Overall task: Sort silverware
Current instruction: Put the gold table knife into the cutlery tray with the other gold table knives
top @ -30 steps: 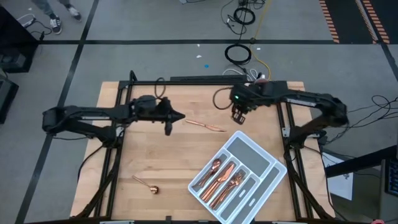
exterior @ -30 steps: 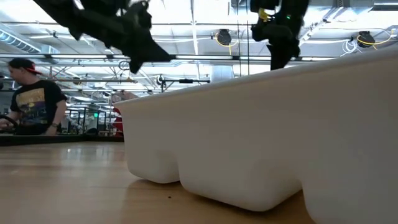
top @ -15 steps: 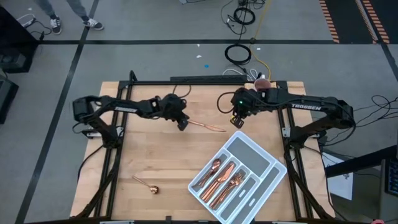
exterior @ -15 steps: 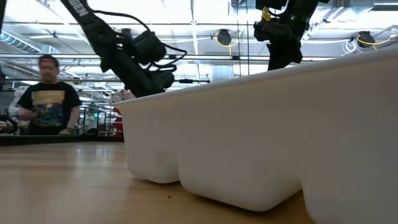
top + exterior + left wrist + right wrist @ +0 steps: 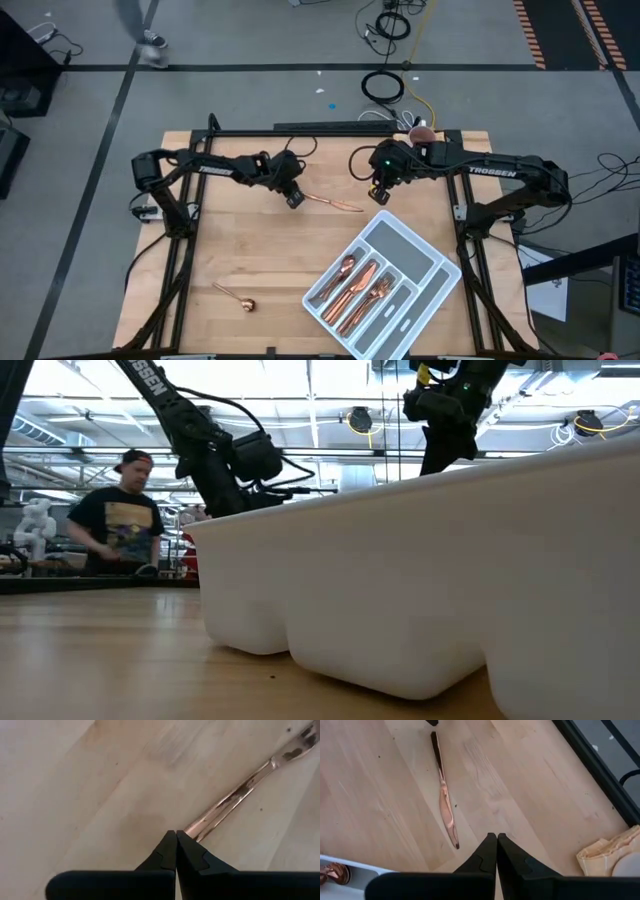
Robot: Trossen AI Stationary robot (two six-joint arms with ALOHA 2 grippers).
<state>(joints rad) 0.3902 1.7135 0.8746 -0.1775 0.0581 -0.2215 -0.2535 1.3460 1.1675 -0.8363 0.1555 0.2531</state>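
Your left end effector (image 5: pixel 294 199), fingers fully closed, is at the handle end of the slim copper-coloured knife (image 5: pixel 330 201) lying on the pale wooden table (image 5: pixel 250 250). Your right end effector (image 5: pixel 380 193) hangs closed and empty nearby. Next, probably lift the knife toward the grey-white divided tray (image 5: pixel 440 275).

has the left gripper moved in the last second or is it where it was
Yes. In the high view the shut left gripper sat off the copper knife's handle end, pointing right; now it has swung down onto that handle end, while the knife lies unmoved on the wooden table.
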